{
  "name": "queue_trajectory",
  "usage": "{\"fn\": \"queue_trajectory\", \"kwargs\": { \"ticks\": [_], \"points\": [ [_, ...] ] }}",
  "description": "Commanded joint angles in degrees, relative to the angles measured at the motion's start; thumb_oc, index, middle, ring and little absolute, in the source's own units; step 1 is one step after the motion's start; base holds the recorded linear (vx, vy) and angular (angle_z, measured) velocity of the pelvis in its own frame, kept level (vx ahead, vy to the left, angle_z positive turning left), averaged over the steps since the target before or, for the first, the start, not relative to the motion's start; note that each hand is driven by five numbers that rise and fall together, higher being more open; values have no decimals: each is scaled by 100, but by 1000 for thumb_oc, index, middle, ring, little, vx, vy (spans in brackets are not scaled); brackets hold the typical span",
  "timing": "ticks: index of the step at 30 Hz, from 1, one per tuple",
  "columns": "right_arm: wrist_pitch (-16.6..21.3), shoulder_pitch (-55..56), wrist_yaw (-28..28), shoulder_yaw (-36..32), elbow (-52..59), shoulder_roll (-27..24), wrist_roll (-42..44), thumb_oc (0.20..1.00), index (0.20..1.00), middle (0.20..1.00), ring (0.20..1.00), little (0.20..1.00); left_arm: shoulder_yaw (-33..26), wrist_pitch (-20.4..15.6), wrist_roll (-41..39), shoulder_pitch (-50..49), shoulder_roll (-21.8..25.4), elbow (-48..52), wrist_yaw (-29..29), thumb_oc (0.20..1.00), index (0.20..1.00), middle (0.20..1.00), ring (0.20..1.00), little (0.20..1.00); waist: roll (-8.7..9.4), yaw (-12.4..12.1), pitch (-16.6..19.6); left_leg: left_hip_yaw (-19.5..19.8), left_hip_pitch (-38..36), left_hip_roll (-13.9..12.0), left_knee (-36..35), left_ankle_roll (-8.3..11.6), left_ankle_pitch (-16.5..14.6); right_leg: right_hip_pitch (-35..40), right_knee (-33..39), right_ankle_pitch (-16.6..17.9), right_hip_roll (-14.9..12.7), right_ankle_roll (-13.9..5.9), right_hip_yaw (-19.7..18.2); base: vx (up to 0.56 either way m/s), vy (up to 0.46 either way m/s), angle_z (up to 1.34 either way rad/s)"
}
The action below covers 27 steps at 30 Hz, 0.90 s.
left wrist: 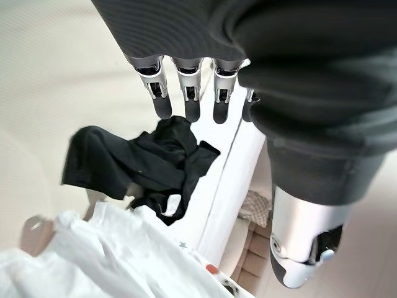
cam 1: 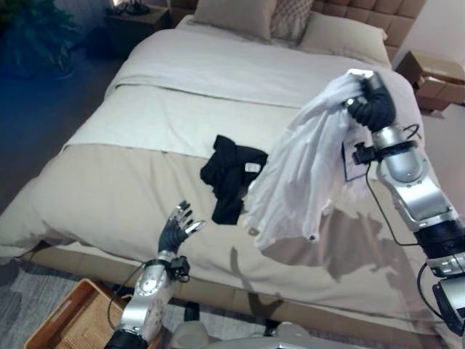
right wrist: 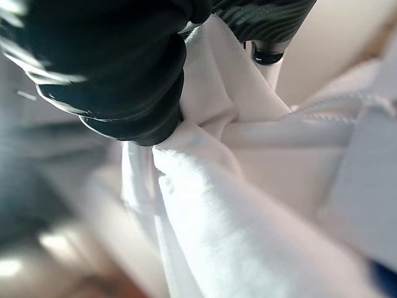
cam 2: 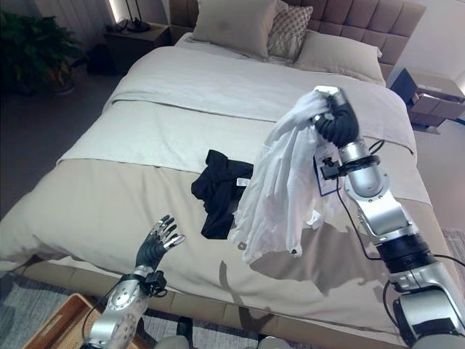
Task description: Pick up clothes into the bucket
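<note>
My right hand (cam 1: 370,98) is raised over the bed, shut on a white shirt (cam 1: 301,171) that hangs down from it clear of the cover. The same white shirt (right wrist: 248,205) bunches under the hand's cover in the right wrist view. A black garment (cam 1: 231,174) lies crumpled on the beige bedcover, left of the hanging shirt. My left hand (cam 1: 176,225) is held open near the bed's front edge, fingers straight, holding nothing. A woven basket (cam 1: 65,323) stands on the floor at the lower left, below the left arm.
The bed (cam 1: 109,196) spans the scene, with pillows (cam 2: 236,25) at its head. A nightstand (cam 1: 436,80) stands at the far right and another nightstand (cam 2: 134,36) with a plant (cam 2: 36,47) at the far left.
</note>
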<state>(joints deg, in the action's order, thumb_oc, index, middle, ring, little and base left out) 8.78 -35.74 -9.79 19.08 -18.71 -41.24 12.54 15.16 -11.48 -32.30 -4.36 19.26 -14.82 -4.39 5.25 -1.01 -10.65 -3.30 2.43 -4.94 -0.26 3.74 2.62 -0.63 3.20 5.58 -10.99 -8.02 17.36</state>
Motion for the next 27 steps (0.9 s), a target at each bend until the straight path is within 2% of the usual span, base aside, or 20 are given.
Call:
{"fn": "queue_trajectory", "kwargs": {
  "ticks": [1, 2, 3, 4, 10, 15, 16, 19, 22, 23, 24, 26, 27],
  "points": [
    [-8, -853, -326, 70, -239, 161, -466, 200, 200, 200, 200, 200, 75, -238, -98, 214, 206, 394, 49, 1000, 1000, 1000, 1000, 1000, 122, -175, -303, 93, 409, -141, 541, 30, -174, 118, -601, -185, -484, -404, 131, -216, 19, 17],
    [-126, -1032, -380, 213, -815, 455, -668, 200, 200, 200, 200, 200, 141, -294, -141, 350, 245, 476, -10, 1000, 1000, 1000, 1000, 1000, 40, -271, -583, 220, 622, -82, 662, -7, -158, -80, -879, -246, -569, -394, 187, -182, 18, 15],
    [-118, -1055, -382, 223, -833, 460, -668, 200, 200, 200, 200, 200, 133, -293, -142, 358, 244, 475, -11, 1000, 1000, 1000, 1000, 1000, 43, -256, -581, 229, 648, -76, 683, -10, -164, -102, -906, -259, -578, -395, 191, -249, 45, 22],
    [-184, -1196, -466, 275, -1270, 721, -751, 200, 200, 200, 200, 200, 162, -349, -165, 537, 277, 509, -86, 1000, 1000, 1000, 1000, 1000, -62, -321, -857, 331, 860, -22, 834, -38, -169, -326, -1202, -307, -685, -365, 211, -165, 48, 35],
    [-262, -1488, -693, 185, -2225, 1151, -829, 200, 200, 200, 200, 200, 196, -486, -245, 806, 274, 661, -215, 1000, 1000, 1000, 1000, 1000, -276, -446, -1353, 516, 1513, 112, 1291, -91, -203, -880, -1777, -421, -924, -325, 266, -111, 40, 27],
    [-358, -1826, -874, 188, -3102, 1223, -1001, 200, 200, 200, 200, 200, 251, -545, -342, 936, 257, 758, -295, 1000, 1000, 1000, 1000, 1000, -351, -527, -1598, 523, 1944, 152, 1509, -107, -230, -1300, -2077, -465, -1020, -323, 246, -81, 17, 16],
    [-424, -1941, -992, 126, -3605, 1220, -1045, 200, 200, 200, 200, 200, 306, -543, -317, 1020, 256, 863, -339, 1000, 1000, 1000, 1000, 1000, -408, -570, -1745, 557, 2188, 187, 1673, -118, -236, -1485, -2252, -496, -1065, -309, 280, -60, 6, 12],
    [-490, -2054, -1103, 144, -4036, 1137, -1220, 200, 200, 200, 200, 200, 403, -557, -252, 1124, 243, 942, -384, 1000, 1000, 1000, 1000, 1000, -489, -587, -1913, 607, 2456, 237, 1849, -127, -253, -1713, -2456, -558, -1133, -288, 297, -50, 9, 12],
    [-528, -2120, -1195, 145, -4238, 1067, -1331, 200, 200, 200, 200, 200, 440, -564, -216, 1162, 251, 973, -414, 1000, 1000, 1000, 1000, 1000, -530, -601, -1914, 629, 2616, 271, 1905, -130, -255, -1847, -2535, -599, -1162, -279, 317, -2, 1, 16],
    [-576, -2176, -1330, 177, -4307, 998, -1490, 275, 275, 275, 275, 275, 454, -594, -177, 1176, 261, 1001, -483, 1000, 1000, 1000, 1000, 1000, -559, -591, -1914, 638, 2731, 284, 1916, -141, -251, -1984, -2584, -603, -1172, -279, 312, 12, 19, 8],
    [-600, -2199, -1437, 173, -4293, 984, -1595, 470, 470, 470, 470, 470, 449, -600, -144, 1184, 263, 1010, -525, 1000, 1000, 1000, 1000, 1000, -566, -585, -1914, 634, 2776, 279, 1923, -149, -259, -2042, -2589, -600, -1174, -280, 294, 9, 37, 2],
    [-657, -2241, -1611, 160, -4344, 956, -1728, 580, 580, 580, 580, 580, 456, -610, -121, 1170, 244, 1031, -608, 1000, 1000, 1000, 1000, 1000, -585, -570, -1914, 611, 2847, 291, 1940, -171, -272, -2145, -2612, -600, -1169, -276, 258, 14, 33, -2],
    [-684, -2278, -1703, 155, -4390, 931, -1790, 1000, 1000, 1000, 1000, 1000, 472, -619, -119, 1183, 233, 1013, -645, 1000, 1000, 1000, 1000, 1000, -588, -570, -1914, 604, 2861, 294, 1937, -180, -279, -2173, -2606, -600, -1174, -279, 250, 0, 0, 0]
  ]
}}
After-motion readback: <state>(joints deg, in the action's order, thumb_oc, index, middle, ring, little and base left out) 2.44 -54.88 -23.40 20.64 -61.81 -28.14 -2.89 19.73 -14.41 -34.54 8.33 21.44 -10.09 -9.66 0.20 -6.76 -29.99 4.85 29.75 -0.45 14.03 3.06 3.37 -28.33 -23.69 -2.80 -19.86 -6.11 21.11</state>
